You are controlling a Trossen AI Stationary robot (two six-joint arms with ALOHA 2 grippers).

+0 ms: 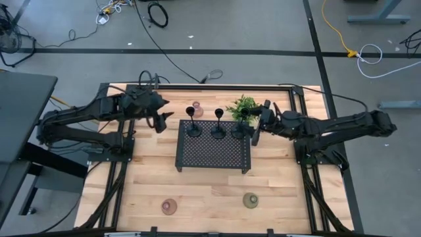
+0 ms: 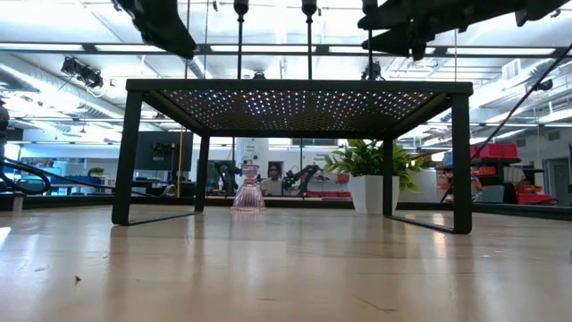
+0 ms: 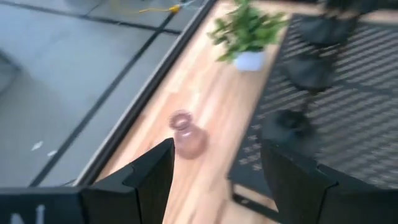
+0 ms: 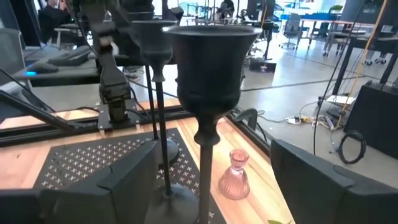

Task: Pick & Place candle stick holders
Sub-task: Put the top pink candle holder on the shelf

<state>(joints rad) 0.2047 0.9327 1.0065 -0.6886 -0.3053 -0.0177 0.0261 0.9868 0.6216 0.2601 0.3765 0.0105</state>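
Three slim black stemmed holders (image 1: 193, 125), (image 1: 218, 128), (image 1: 238, 128) stand by their round bases along the far edge of the black perforated tray (image 1: 214, 158). A pinkish squat holder (image 1: 197, 108) stands on the table behind the tray. Another pinkish one (image 1: 169, 206) and an olive one (image 1: 250, 200) stand near the front edge. My right gripper (image 1: 255, 128) is open beside the rightmost black holder (image 4: 208, 68), one finger on either side of its stem, and touches nothing that I can see. My left gripper (image 1: 164, 122) is open and empty above the tray's far left corner, with the far pinkish holder (image 3: 186, 138) ahead of it.
A small leafy plant in a white pot (image 1: 243, 108) stands just behind the tray's far right corner, close to my right gripper. The tray stands on legs (image 2: 130, 156) above the table. The wooden top in front of the tray is bare apart from the two squat holders.
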